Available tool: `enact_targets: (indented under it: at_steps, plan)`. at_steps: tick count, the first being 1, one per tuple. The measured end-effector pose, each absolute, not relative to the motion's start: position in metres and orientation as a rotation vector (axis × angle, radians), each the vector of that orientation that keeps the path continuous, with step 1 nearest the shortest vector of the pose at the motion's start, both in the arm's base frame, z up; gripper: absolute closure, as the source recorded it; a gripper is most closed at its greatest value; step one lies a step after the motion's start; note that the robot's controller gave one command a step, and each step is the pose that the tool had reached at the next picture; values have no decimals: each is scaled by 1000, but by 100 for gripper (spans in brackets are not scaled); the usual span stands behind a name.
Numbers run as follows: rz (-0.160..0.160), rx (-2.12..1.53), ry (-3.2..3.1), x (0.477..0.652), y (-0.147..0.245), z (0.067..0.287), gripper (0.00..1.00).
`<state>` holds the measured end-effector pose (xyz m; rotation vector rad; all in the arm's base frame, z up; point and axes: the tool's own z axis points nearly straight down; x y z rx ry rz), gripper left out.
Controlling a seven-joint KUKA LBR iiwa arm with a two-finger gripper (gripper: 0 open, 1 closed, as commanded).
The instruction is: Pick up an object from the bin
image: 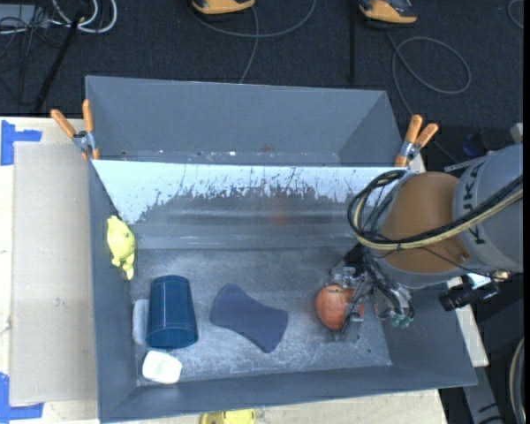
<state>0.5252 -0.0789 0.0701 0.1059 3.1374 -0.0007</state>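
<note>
A small round fruit (332, 306), red-orange and apple-like with a paler patch on top, lies on the floor of the bin (247, 140). It sits right against the gripper (358, 306), on the side of the tool that faces away from the arm. The gripper is down at floor level, and its dark metal parts touch or all but touch the fruit's near flank; the view does not settle which. I cannot tell whether the tool is apart or together, nor whether it grips the fruit, because its end reads as a dark tangle close under the wrist. Behind the gripper the wrist carries a rounded orange cover (424, 219). A loop of black and pale cables (371, 206) arches round the cover's end nearest the tool.

Going outward from the tool past the fruit, the next thing is a dark blue flat pad (247, 318) with a waisted, bone-like outline. It lies flat and askew on the floor, near the fruit but apart from it. Farther out along the same line is a dark blue cup (171, 312); whether it stands or lies on its side I cannot tell. A white soft-edged lump (162, 367) lies just beside the cup, towards the bin's front wall. Farthest from the tool, a small yellow toy figure (120, 246) rests against the side wall opposite the arm, apart from the cup.
</note>
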Motion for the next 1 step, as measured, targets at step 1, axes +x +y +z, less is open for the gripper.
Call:
enact_targets:
  at_steps: [1]
  plan:
    - [-2, 63, 3134, 520, -98, 241, 100]
